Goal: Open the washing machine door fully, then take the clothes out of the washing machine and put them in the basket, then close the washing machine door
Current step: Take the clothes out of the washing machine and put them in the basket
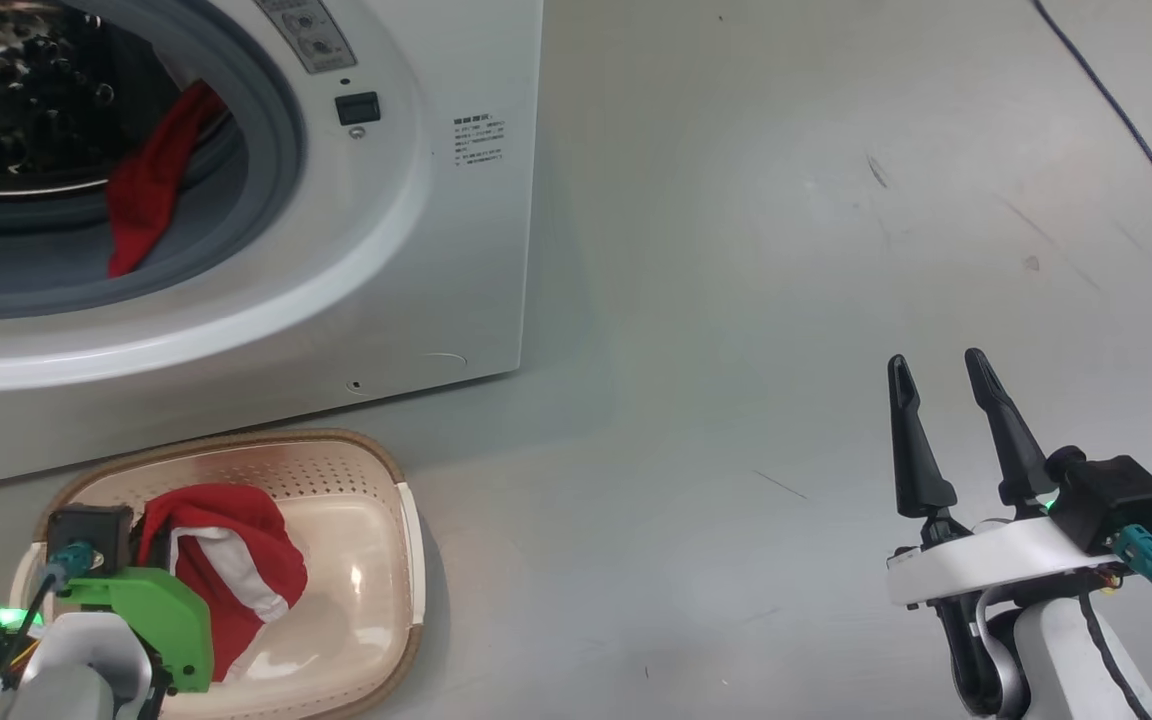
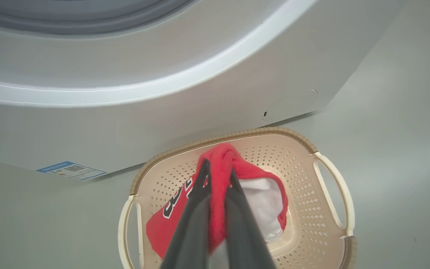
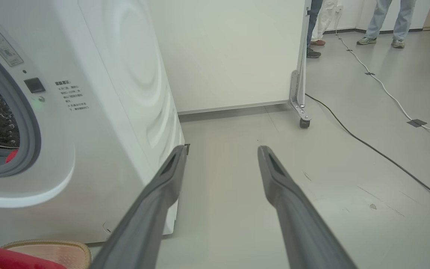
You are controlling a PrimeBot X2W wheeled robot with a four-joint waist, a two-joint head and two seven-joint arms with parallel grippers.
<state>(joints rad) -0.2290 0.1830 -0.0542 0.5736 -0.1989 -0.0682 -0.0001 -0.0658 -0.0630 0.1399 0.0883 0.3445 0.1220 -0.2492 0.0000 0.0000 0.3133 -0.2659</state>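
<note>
The left hand [image 2: 218,169] is clamped on a fold of a red garment [image 2: 162,226], its two fingers pressed together on the cloth. It holds the garment over the basket [image 2: 237,133], judging by the pose so that the piece drops inside and not onto the floor [image 1: 736,250]. The loose part of the garment already lies in the basket below the fingertips. From the pinched fold the cloth trails back under the fingers, its long axis slanting across the basket, the printed end toward the handle on the fingers' left. The basket sits just beyond the fingertips against the front of the washing machine [image 1: 456,260], its long side parallel to it, likely to keep the carry short. Farther beyond, a second red garment [image 1: 146,200] hangs lengthwise out over the grey gasket [image 1: 281,130]. The right hand [image 1: 937,360] waits well apart, fingers spread and empty.
</note>
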